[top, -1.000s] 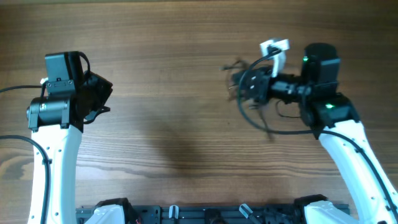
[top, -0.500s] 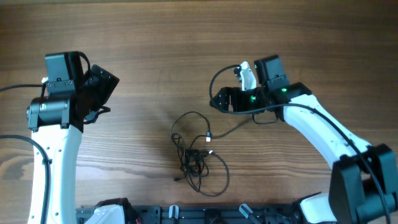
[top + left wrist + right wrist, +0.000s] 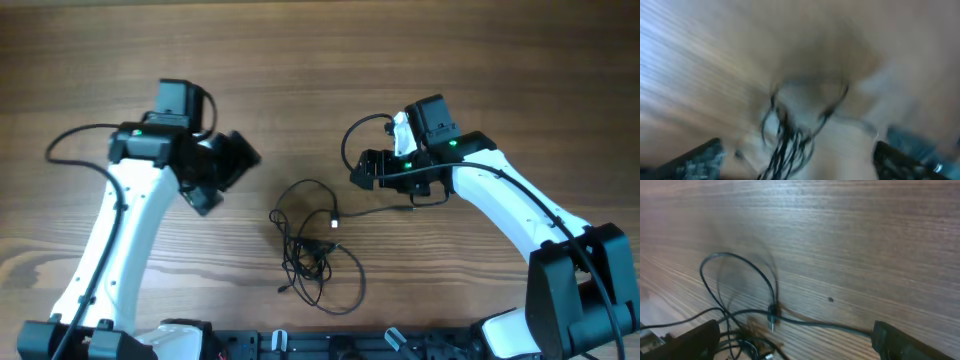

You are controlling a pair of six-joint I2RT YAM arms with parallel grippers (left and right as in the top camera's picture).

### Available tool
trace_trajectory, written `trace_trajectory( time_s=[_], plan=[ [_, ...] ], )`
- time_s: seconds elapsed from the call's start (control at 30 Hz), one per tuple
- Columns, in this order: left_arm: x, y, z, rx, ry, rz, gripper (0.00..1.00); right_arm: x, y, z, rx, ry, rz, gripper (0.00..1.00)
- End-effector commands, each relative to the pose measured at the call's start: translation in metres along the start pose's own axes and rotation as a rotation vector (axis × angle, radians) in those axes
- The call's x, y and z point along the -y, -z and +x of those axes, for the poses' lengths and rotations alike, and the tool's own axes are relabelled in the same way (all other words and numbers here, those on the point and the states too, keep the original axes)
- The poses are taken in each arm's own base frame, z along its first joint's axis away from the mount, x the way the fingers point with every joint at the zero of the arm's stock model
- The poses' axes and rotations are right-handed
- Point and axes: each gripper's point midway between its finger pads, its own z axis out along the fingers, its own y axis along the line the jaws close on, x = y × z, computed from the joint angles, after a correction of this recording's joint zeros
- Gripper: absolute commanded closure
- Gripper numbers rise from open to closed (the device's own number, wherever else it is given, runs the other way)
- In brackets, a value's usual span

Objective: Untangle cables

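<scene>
Big change from a moment ago: the left arm [image 3: 120, 215] is swinging in from the left side toward the middle of the table [image 3: 300, 60], and its wrist view is smearing into blur because of it. The right arm [image 3: 500, 195] is barely shifting. The cables [image 3: 315, 255], which were bunched up at the right gripper [image 3: 366, 170] a second back, are now lying on the wood.

They're sitting in a loose knot low in the middle, between the two arms and nearer the front edge than either gripper. One big loop is arching over the top and a messier clump is sprawling below it. One strand [image 3: 372, 209] is running off to the right toward the right gripper. A small plug [image 3: 334, 222] is lying at the right side of the upper loop.

The left gripper [image 3: 222, 172] is hovering up and to the left of the pile with its jaws spread wide, and as far as I can see it's not touching anything. The right one is also standing wide apart and pinching nothing. In its own camera the fingers [image 3: 687, 342] are sitting at the two bottom corners, with the strand crossing the wood between them. I can't tell whether that strand is touching a finger.
</scene>
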Motion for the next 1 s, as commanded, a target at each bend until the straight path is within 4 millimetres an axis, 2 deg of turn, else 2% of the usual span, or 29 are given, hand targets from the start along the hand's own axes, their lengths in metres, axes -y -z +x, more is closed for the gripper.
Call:
trace_trajectory(
  time_s=[0.0, 0.07, 0.17, 0.2, 0.3, 0.33, 0.4, 0.43, 0.47, 0.5, 0.53, 0.63, 0.73, 0.83, 0.87, 0.9, 0.93, 0.97],
  plan=[
    [0.022, -0.015, 0.059, -0.165, -0.195, 0.010, 0.00, 0.006, 0.018, -0.010, 0.065, 0.008, 0.055, 0.00],
    [0.028, -0.025, 0.075, -0.159, -0.228, -0.027, 0.00, 0.012, 0.032, -0.019, 0.117, -0.034, 0.067, 0.00],
    [0.024, -0.052, 0.091, -0.132, -0.188, -0.119, 0.00, 0.023, 0.060, -0.030, 0.198, -0.099, 0.063, 0.00],
    [0.020, -0.061, 0.098, -0.149, -0.196, -0.143, 0.00, 0.027, 0.069, -0.032, 0.219, -0.114, 0.065, 0.00],
    [-0.010, -0.095, 0.126, -0.220, -0.210, -0.281, 0.03, 0.043, 0.091, -0.035, 0.266, -0.167, 0.076, 0.00],
    [-0.016, -0.104, 0.133, -0.234, -0.223, -0.310, 0.11, 0.046, 0.093, -0.035, 0.266, -0.178, 0.079, 0.00],
    [-0.018, -0.121, 0.138, -0.230, -0.259, -0.319, 0.43, 0.049, 0.093, -0.032, 0.258, -0.188, 0.084, 0.00],
    [-0.015, -0.129, 0.138, -0.217, -0.278, -0.308, 0.69, 0.049, 0.093, -0.032, 0.256, -0.189, 0.085, 0.00],
    [-0.010, -0.134, 0.135, -0.195, -0.292, -0.296, 0.90, 0.048, 0.092, -0.032, 0.256, -0.189, 0.084, 0.00],
    [-0.005, -0.136, 0.127, -0.152, -0.303, -0.282, 0.96, 0.048, 0.092, -0.032, 0.256, -0.190, 0.084, 0.00],
    [-0.001, -0.136, 0.117, -0.106, -0.305, -0.277, 0.96, 0.048, 0.092, -0.032, 0.256, -0.190, 0.084, 0.00],
    [0.019, -0.110, 0.065, 0.071, -0.234, -0.232, 0.96, 0.049, 0.092, -0.028, 0.240, -0.197, 0.089, 0.00],
    [0.038, -0.075, 0.017, 0.196, -0.044, -0.112, 0.96, 0.051, 0.090, -0.022, 0.219, -0.207, 0.095, 0.00],
    [0.054, -0.048, -0.013, 0.236, 0.080, 0.049, 0.94, 0.052, 0.088, -0.020, 0.214, -0.210, 0.097, 0.00],
    [0.064, -0.038, -0.018, 0.214, 0.100, 0.135, 0.72, 0.053, 0.088, -0.020, 0.214, -0.210, 0.097, 0.00],
    [0.070, -0.033, -0.019, 0.192, 0.104, 0.181, 0.39, 0.052, 0.088, -0.021, 0.218, -0.208, 0.096, 0.00],
    [0.071, -0.031, -0.019, 0.180, 0.104, 0.197, 0.11, 0.052, 0.088, -0.023, 0.224, -0.205, 0.094, 0.00],
    [0.070, -0.031, -0.018, 0.173, 0.106, 0.196, 0.02, 0.051, 0.089, -0.025, 0.231, -0.202, 0.092, 0.00]
  ],
)
